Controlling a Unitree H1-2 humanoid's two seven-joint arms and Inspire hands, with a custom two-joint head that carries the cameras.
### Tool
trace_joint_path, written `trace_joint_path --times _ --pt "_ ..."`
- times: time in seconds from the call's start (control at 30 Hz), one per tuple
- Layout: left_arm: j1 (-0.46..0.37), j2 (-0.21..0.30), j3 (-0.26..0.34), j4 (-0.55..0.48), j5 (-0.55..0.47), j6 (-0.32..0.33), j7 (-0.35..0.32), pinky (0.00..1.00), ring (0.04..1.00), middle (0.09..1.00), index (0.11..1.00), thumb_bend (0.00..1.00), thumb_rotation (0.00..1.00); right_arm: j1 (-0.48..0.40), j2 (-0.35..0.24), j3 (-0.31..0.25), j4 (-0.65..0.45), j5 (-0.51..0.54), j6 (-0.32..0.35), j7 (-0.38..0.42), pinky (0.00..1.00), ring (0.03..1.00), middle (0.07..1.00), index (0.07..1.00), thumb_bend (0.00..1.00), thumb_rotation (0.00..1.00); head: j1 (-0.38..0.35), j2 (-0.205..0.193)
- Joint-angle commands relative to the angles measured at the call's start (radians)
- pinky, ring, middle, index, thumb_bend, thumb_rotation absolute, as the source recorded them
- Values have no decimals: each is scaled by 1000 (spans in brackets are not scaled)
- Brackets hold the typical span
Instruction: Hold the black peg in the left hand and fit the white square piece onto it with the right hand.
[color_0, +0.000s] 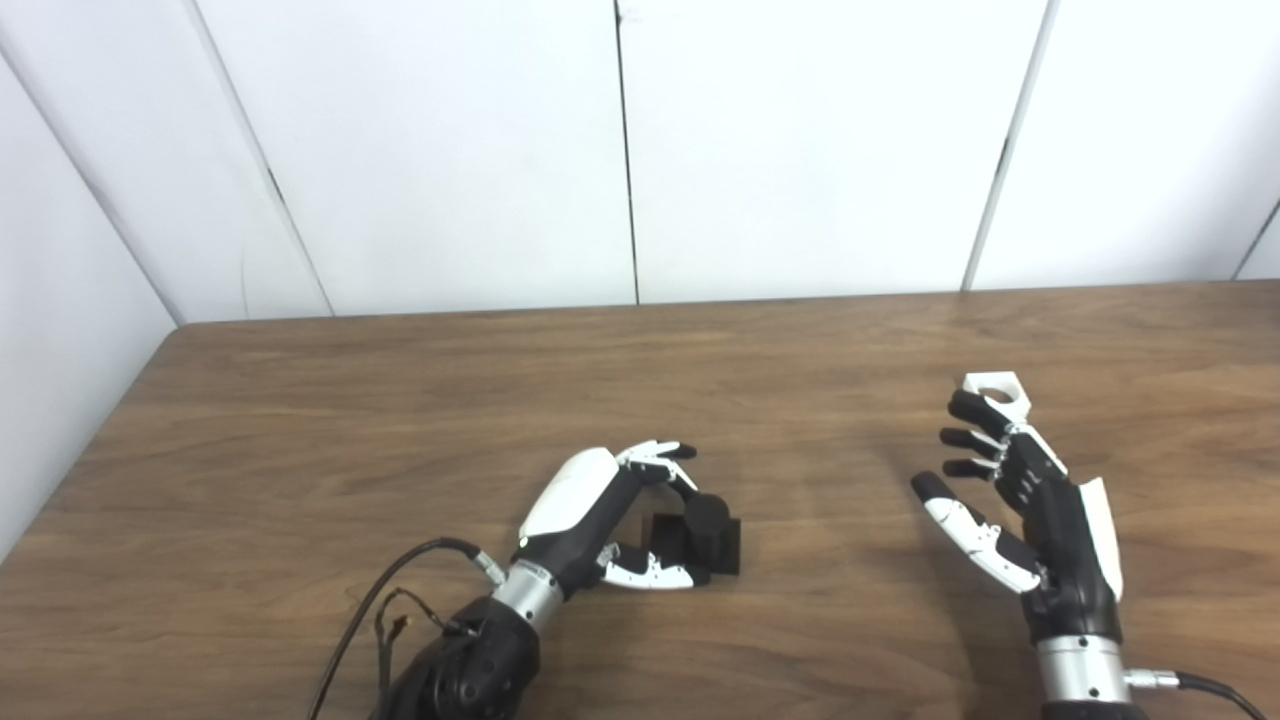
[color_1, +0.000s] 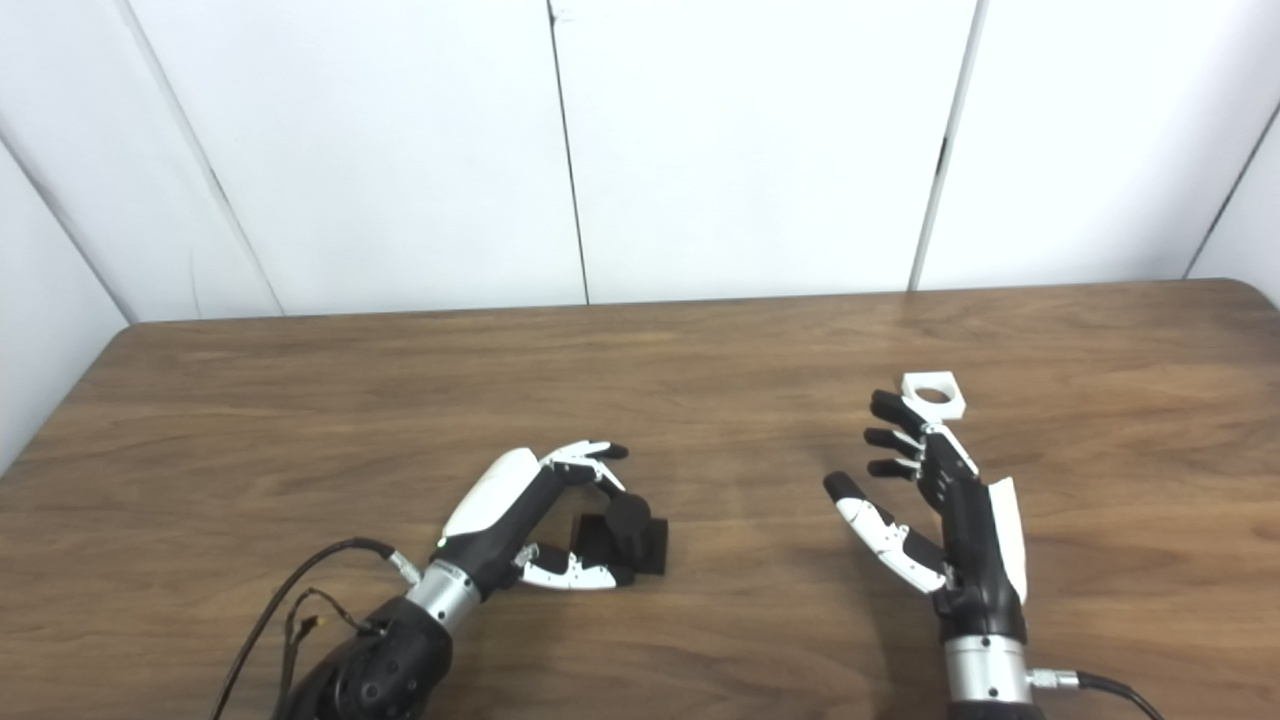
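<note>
The left hand (color_0: 600, 510) lies low over the wooden table (color_0: 400, 420), its arm coming in from the lower left with a black cable (color_0: 370, 600) looping beside the wrist. Its fingers (color_0: 655, 455) curl over from above and its thumb (color_0: 655, 574) reaches in from below, so the hand is cupped around the black peg (color_0: 706, 520). The peg stands upright on its square black base (color_0: 725, 550), which rests on the table just past the fingertips. Whether the fingers actually press the peg or only bracket it cannot be told.

Well apart to the right, the right hand (color_0: 1020, 500) is raised upright with its palm facing the left hand, fingers spread and thumb (color_0: 960, 520) held out apart from them; it holds nothing. The white square piece (color_0: 1000, 388), with a round hole through it, lies flat on the table just beyond this hand's fingertips, partly overlapped by the topmost one in both views.
</note>
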Motion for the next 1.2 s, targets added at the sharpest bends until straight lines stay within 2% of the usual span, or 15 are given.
trace_joint_path --times 0.0,0.03,0.07,0.13,0.23,0.37,0.47,0.53,0.63,0.7,0.8,0.9,1.03,1.17 --pt "6 6 -17 10 52 10 -14 887 925 890 496 505 91 11 6 1 -33 -2 -18 -4 629 737 804 794 540 360 -2 0" --pt "4 5 -16 20 59 0 -2 886 924 890 519 544 146 12 5 0 -33 -1 -19 -4 629 738 804 794 540 359 -2 1" --pt "3 4 -14 26 63 -7 6 883 921 890 565 623 259 13 4 0 -33 0 -20 -3 630 738 804 794 540 356 -2 1" --pt "-4 5 -9 32 71 -11 16 884 921 889 600 691 339 15 2 -1 -30 1 -23 -3 631 739 804 794 542 358 -2 1" --pt "-10 2 -1 34 79 -11 19 879 919 886 606 725 350 18 -1 -3 -30 4 -25 -2 637 743 807 795 544 357 -4 3" --pt "-14 -6 11 39 89 -9 21 875 920 888 607 716 355 17 -5 -7 -28 10 -27 0 630 740 807 793 552 370 8 8" --pt "-15 -16 16 35 95 -2 18 873 918 885 603 712 337 14 -11 -14 -32 22 -20 5 637 745 806 791 556 375 50 10" --pt "-14 -22 17 35 99 5 14 877 921 886 601 716 349 11 -13 -23 -26 32 -23 3 634 738 800 785 548 352 45 9" --pt "-8 -17 25 34 95 2 9 877 925 889 601 717 355 9 -8 -22 -18 22 -35 -1 631 729 792 783 540 345 -77 6" --pt "1 -1 35 13 87 2 -4 862 919 883 600 715 327 8 6 -10 -22 -8 -36 -9 623 723 788 782 543 361 -196 -7" --pt "8 22 51 6 75 -29 -2 824 903 873 595 708 309 4 40 8 -37 -31 -16 -21 627 731 793 781 550 345 -286 -23" --pt "10 34 61 0 68 -37 -16 818 902 871 596 697 277 -4 54 18 -41 -46 -11 -35 629 738 801 783 540 335 -315 -32" --pt "11 36 68 2 64 -57 -17 793 890 862 584 703 239 -18 42 3 -55 -55 0 -48 630 738 806 786 536 326 -330 -42" --pt "10 32 71 8 67 -59 -18 772 884 854 583 709 215 -54 -16 -30 -67 -122 5 -60 620 728 798 779 532 313 -331 -43"
